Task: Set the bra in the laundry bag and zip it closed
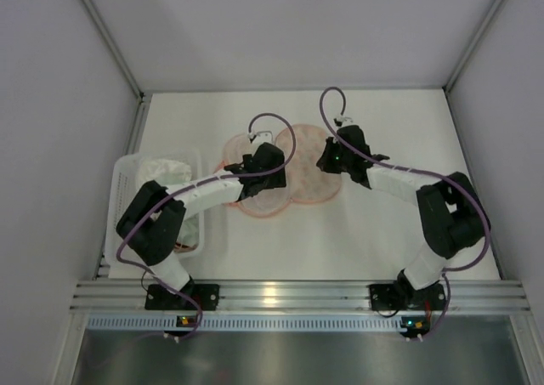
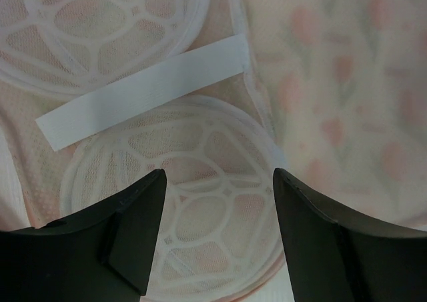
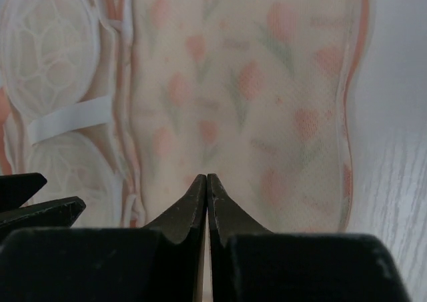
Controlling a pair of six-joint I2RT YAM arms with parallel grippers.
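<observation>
Finding the bag point(image 1: 311, 179) lying open toward the far edge of the table point(image 1: 382, 232), roughly midway between the side edges, its two halves side by side and each long axis running from far edge to near edge. Seeing the bra point(image 2: 140, 99) sitting in the half nearer the left edge, cups lined up along that same axis, band crossing between them. Holding the left gripper point(image 2: 217, 175) spread directly over the near cup, being the nearer arm. Holding the right gripper point(image 3: 207, 179) pressed together, pinching nothing, over the flowered half. Judging the coming fold as swinging that half leftward across the far-to-near hinge.
</observation>
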